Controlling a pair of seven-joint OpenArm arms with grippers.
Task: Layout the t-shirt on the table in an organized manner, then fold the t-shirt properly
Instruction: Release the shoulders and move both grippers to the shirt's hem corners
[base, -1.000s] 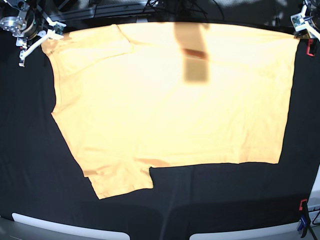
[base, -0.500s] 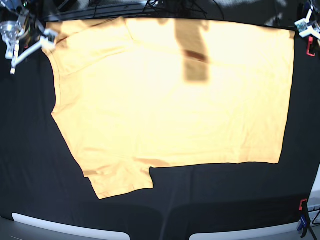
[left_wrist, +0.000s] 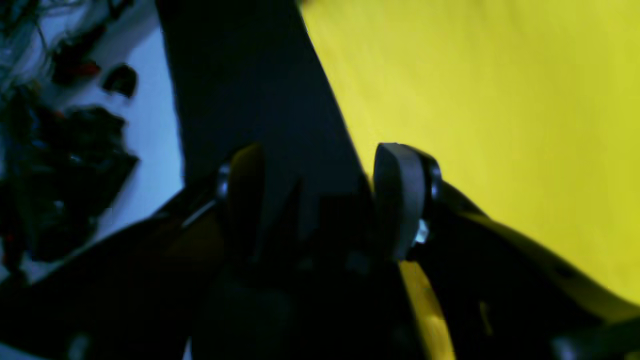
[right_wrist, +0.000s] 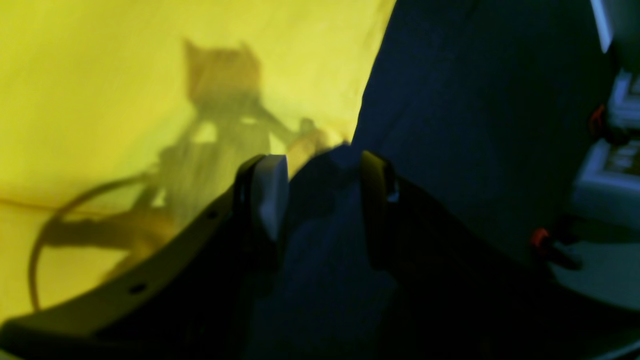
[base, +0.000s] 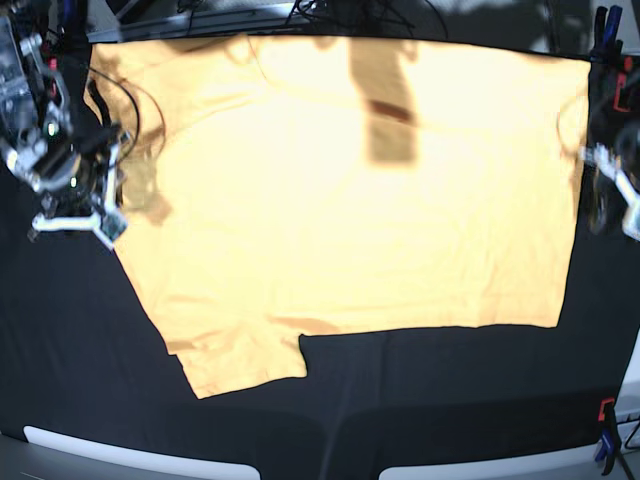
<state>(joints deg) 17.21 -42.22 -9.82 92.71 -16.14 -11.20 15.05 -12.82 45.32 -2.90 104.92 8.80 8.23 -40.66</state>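
While the shirt (base: 340, 200) lies spread on the tabletop (base: 450, 400), I see both hands (left_wrist: 320, 195) (right_wrist: 320, 200) spread, empty; folding remains.

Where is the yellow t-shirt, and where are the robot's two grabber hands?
t-shirt (base: 350, 220): base view, middle of the spread-out body.
right gripper (right_wrist: 320, 200): right wrist view, the gap midway between its two open fingertips.
left gripper (left_wrist: 317, 195): left wrist view, the gap midway between its two open fingertips.

Right gripper (right_wrist: 320, 195): dark curved arms, one white pad, one dark, small holes along one arm. Left gripper (left_wrist: 320, 200): black arms, rounded grey pad with screw.
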